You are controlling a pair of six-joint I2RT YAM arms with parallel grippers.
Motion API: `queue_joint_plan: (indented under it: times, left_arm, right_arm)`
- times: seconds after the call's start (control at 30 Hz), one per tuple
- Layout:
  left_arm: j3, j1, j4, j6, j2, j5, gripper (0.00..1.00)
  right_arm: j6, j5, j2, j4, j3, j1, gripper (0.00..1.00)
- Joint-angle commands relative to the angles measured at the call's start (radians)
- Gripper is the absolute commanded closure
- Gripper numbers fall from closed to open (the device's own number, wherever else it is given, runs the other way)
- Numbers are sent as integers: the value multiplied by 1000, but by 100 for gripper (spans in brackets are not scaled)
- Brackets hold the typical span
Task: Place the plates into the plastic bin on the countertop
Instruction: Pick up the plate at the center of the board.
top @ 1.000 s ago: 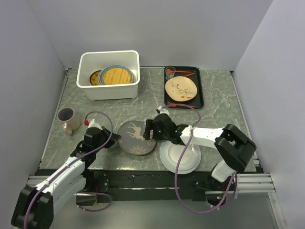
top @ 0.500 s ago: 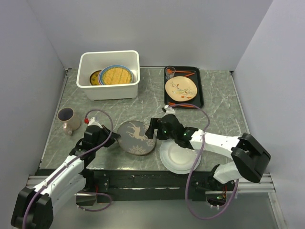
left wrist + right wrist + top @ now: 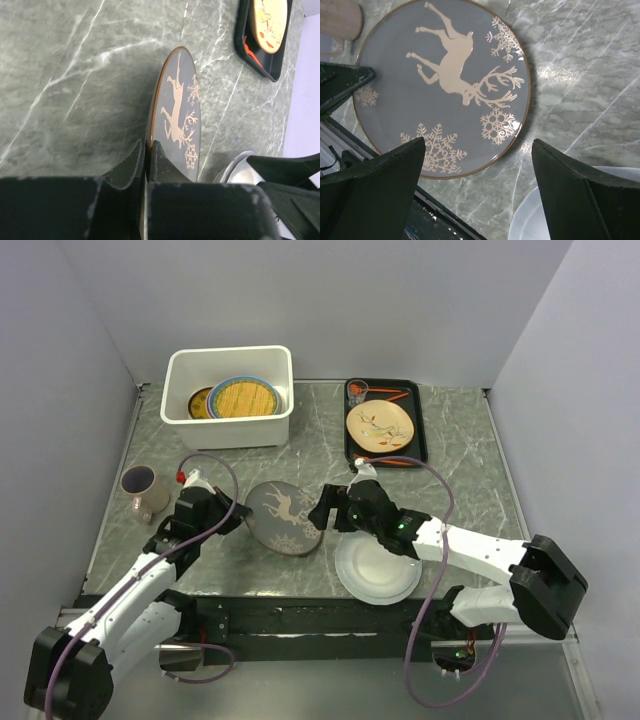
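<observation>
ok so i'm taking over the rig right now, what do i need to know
Left tool: shut on the rim of the deer plate, which is tilted, its gripped edge raised off the countertop.
Right tool: open, holding nothing, at that plate's right edge.
White plate: flat on the countertop near the front edge.
Done: several plates lie in the plastic bin, a gold-patterned one on top.
Left: bin the deer plate, then the white plate.

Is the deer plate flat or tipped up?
Tipped up. The left end effector pinches the deer plate at its rim, that side off the countertop.
</observation>
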Motion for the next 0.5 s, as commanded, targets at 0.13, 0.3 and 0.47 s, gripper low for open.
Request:
queue_joint_plan:
  times: [0.13, 0.3, 0.47]
  left_arm:
    - [187, -2, 135, 12, 64, 45, 99]
    - [255, -2, 135, 33, 104, 51, 99]
    - [352, -2, 130, 59, 159, 60, 99]
  right_arm:
    - [-9, 34, -72, -5, -27, 5, 6]
    - [-6, 33, -97, -3, -44, 5, 6]
    - [-5, 26, -111, -2, -53, 5, 6]
